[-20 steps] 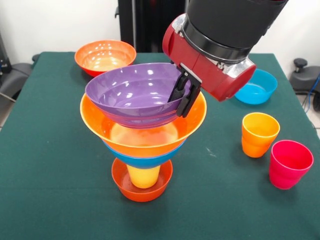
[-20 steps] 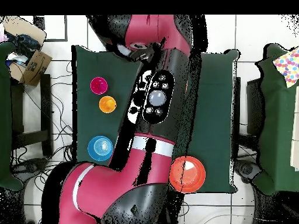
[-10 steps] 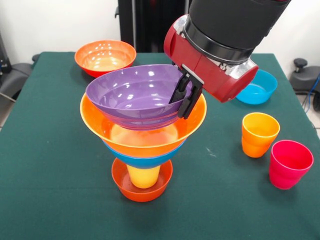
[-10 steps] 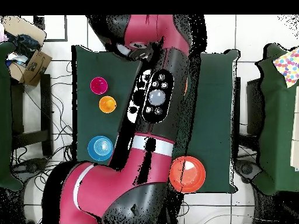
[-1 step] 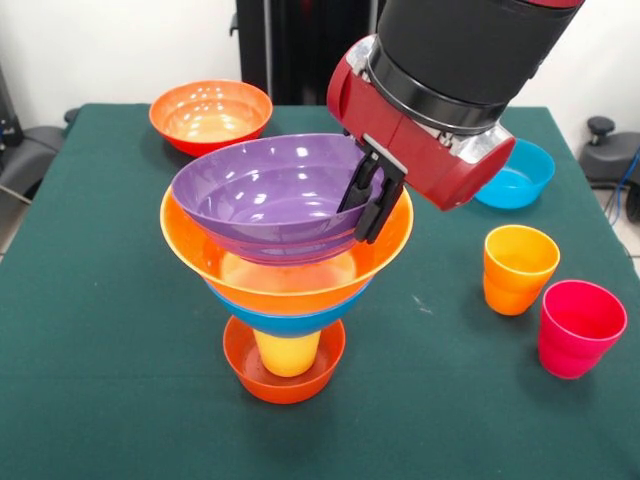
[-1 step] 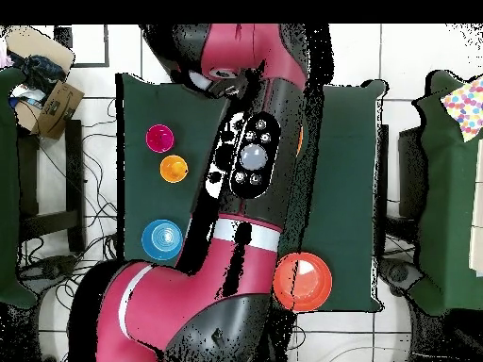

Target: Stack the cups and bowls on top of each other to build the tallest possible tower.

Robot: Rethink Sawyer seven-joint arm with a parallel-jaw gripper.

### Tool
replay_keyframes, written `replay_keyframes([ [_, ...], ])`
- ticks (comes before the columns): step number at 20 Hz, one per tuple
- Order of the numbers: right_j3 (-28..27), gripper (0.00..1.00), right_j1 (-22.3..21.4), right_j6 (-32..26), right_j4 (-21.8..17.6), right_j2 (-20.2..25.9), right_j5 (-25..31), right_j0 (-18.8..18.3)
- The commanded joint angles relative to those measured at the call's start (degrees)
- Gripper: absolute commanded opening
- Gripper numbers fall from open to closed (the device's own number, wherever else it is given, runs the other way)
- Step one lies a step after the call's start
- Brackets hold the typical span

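Gripping the right rim of the purple bowl [image 5: 270,195], the gripper [image 5: 367,195] is seen in the front view with its black fingers [image 5: 381,207] closed on that rim, one inside and one outside. The purple bowl is held tilted inside the large light orange bowl [image 5: 290,270], which sits on a blue bowl [image 5: 285,322] above a yellow cup [image 5: 287,352] standing in a small red-orange bowl [image 5: 284,378]; thus the tower [image 5: 286,290] is formed at the table's [image 5: 100,350] centre. A second red-orange bowl [image 5: 210,113] is noted at the far left, a teal-blue bowl [image 5: 515,175] at the far right, and an orange cup [image 5: 518,268] just beside a pinkish red cup [image 5: 579,327] at the right. From overhead, the tower is hidden by the arm [image 6: 247,179]; the pinkish red cup [image 6: 158,139], orange cup [image 6: 174,169], teal-blue bowl [image 6: 161,239] and red-orange bowl [image 6: 302,281] are recorded around it.
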Motion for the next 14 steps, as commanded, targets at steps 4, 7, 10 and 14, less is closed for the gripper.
replay_keyframes([
  [4, 0.1, 0.00, 2.5, -8.3, -2.4, 5.1, -4.1, -0.8],
  [7, 0.3, 0.00, 2.4, -8.3, -2.3, 4.9, -4.1, -0.8],
  [10, 0.4, 0.00, 2.3, -8.2, -2.2, 4.9, -4.1, -0.7],
  [14, 0.3, 0.00, 2.4, -8.2, -2.2, 4.9, -4.0, -0.7],
])
